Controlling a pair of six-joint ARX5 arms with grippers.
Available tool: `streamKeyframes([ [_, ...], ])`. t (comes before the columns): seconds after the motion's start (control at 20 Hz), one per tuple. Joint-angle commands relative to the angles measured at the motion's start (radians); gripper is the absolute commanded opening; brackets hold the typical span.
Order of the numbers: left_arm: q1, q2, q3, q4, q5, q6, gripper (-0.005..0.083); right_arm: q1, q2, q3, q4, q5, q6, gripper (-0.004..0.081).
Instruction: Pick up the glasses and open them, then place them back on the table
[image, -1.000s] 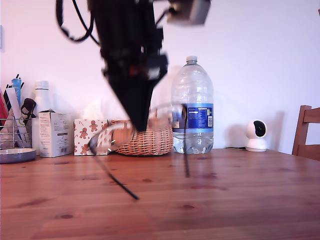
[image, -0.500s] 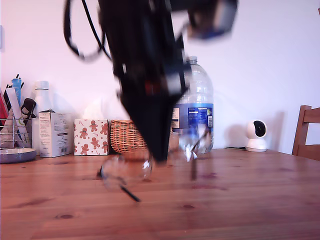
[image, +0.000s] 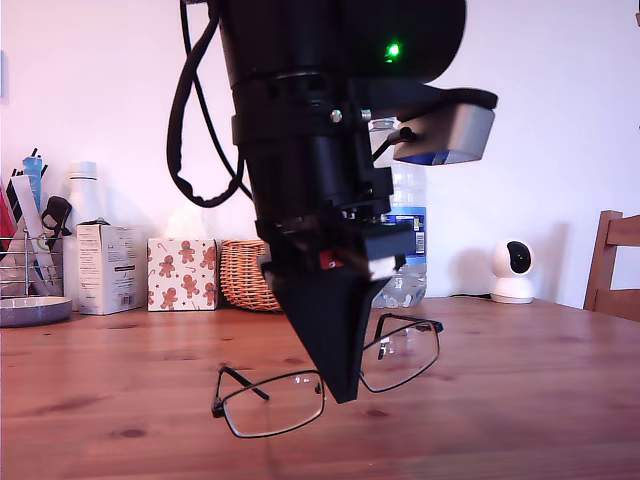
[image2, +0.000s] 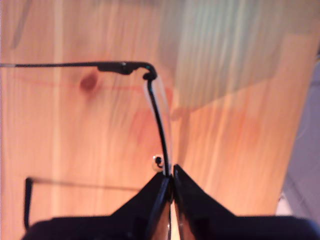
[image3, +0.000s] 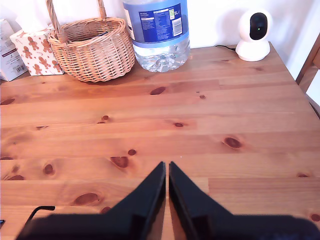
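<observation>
Glasses (image: 330, 385): thin black wire frame with both temple arms swung out, sitting low over the table (image: 520, 400) near the front of the exterior view; whether the lens rims touch the wood I cannot tell. In the first wrist view the frame (image2: 159, 117) runs edge-on up from the jaws, with one temple going off sideways from the hinge.

My first gripper (image2: 170, 181): pinched tight on the frame at the bridge, between the two lenses, jaws nearly meeting with only the wire between them. In the exterior view it is the dark wedge (image: 345, 392) pointing down between the lenses.

My second gripper (image3: 167, 172): jaws drawn together to a thin slit, nothing between them, held above bare wood. It looks across the table toward the back wall. Which arm it is in the exterior view I cannot tell.

Table: reddish-brown boards with dark knots.

Wicker basket (image3: 92, 47): at the back of the table, partly hidden behind the arm in the exterior view (image: 245, 272).

Water bottle (image3: 157, 32): large and clear with a blue label, just beside the basket.

Gingerbread-print tissue box (image: 183, 273): on the basket's other side, toward the exterior view's left.

White carton (image: 108, 268): next to the tissue box, further to the exterior view's left.

Small white camera (image: 513, 271): by the wall toward the exterior view's right.

Chair (image: 612, 262): wooden, at the exterior view's right edge.
</observation>
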Motion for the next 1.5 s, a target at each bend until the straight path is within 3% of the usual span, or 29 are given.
streamKeyframes([
  [0.0,0.018,0.006,-0.013,0.003,0.026,0.002,-0.0021,-0.001,-0.002,-0.004,0.008,-0.002,0.009,-0.0012],
  [0.45,0.031,0.026,-0.013,0.005,0.082,0.047,-0.0021,-0.001,-0.002,-0.004,0.008,-0.004,0.009,-0.0012],
  [1.05,0.031,0.06,-0.013,0.015,0.078,0.054,-0.0004,-0.001,-0.002,-0.004,0.005,-0.011,0.009,-0.0012],
  [1.3,0.031,0.06,-0.013,0.028,0.078,0.054,0.0163,-0.001,-0.002,-0.004,0.005,-0.011,0.009,-0.0012],
  [1.45,0.031,0.06,-0.013,0.029,0.077,0.055,0.0185,-0.001,-0.002,-0.004,0.006,-0.011,0.009,-0.0012],
])
